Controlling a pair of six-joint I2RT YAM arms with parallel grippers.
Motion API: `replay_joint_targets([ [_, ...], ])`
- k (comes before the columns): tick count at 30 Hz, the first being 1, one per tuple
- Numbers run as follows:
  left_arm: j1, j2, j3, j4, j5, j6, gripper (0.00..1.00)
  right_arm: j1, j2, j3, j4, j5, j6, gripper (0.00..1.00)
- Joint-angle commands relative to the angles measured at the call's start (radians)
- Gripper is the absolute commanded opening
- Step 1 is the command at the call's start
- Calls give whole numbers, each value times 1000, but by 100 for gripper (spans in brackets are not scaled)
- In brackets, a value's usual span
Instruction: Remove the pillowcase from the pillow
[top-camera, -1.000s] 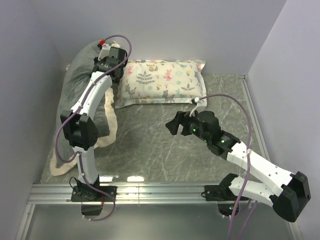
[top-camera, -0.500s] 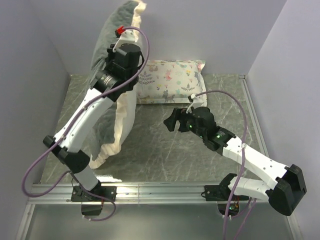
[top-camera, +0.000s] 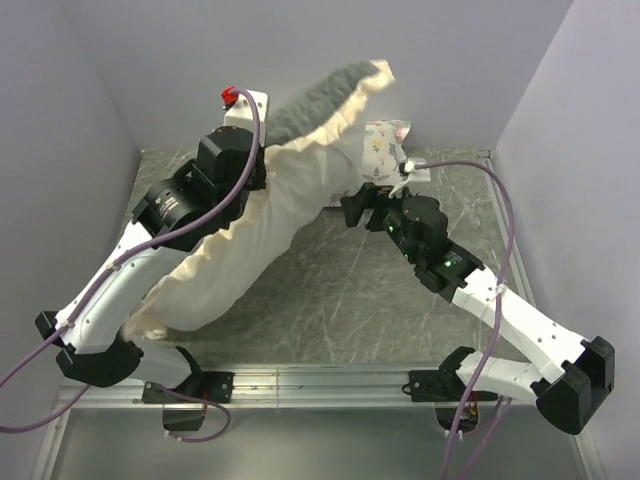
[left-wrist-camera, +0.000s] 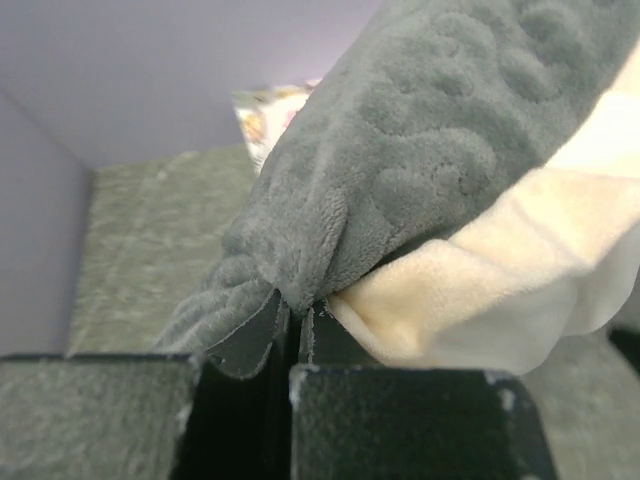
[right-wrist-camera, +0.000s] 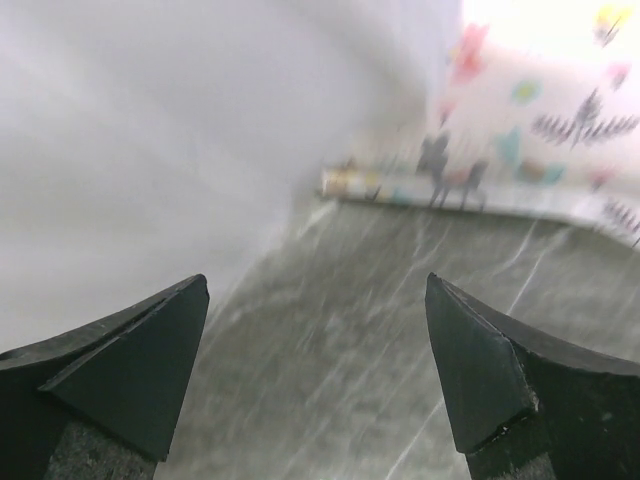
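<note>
Left gripper (left-wrist-camera: 295, 312) is clenched on the pillowcase (top-camera: 250, 250), jaws pinching a fold of grey plush right where it meets the cream frill; clear in left wrist view. Right gripper (right-wrist-camera: 315, 330) is released, jaws wide apart w/ nothing btw them. It hovers over the counter (top-camera: 330, 300) toward the back-centre, just beside the hanging fabric; no contact visible in top view.

Counts: 2 arms, 2 grippers, 1 pillowcase, 1 print pillow (top-camera: 385, 150).

Pillowcase is held up off the counter at its far end by the left arm and drapes diagonally from back-centre down to near-left. Cream face is toward the top cam; grey face shows only along the top edge, w/ frill beside it. Low end is at near-left by the left arm's base; can't tell if it rests on the counter.

Pillow: can't make it out apart from the pillowcase, no separate plain white surface visible.

Print pillow is at the back of the counter, mostly hidden behind the pillowcase, only its right end showing. In right wrist view it's ahead of the right gripper, blurry, w/ white fabric filling the left side.
</note>
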Motion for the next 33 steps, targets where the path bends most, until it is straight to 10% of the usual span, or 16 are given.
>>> replay_joint_targets([
  [1,-2,-79,1,124,138,-72,1,-47,-4,44,130,25,-62,96],
  [9,-3,-140,-59,130,292,-116,0,-53,97,36,144,142,-84,88],
  [12,-3,-145,-61,117,298,-121,0,-54,91,8,146,201,-58,65],
  [13,-3,-144,-59,113,296,-124,1,-54,86,2,131,216,-50,39],
  [17,-3,-153,-51,104,272,-124,0,-50,51,8,72,282,-39,0],
  [27,40,-96,84,-8,190,-126,1,57,-113,76,-155,212,-76,0],
  [33,41,-134,67,11,246,-142,1,59,-98,-62,34,83,-103,50],
])
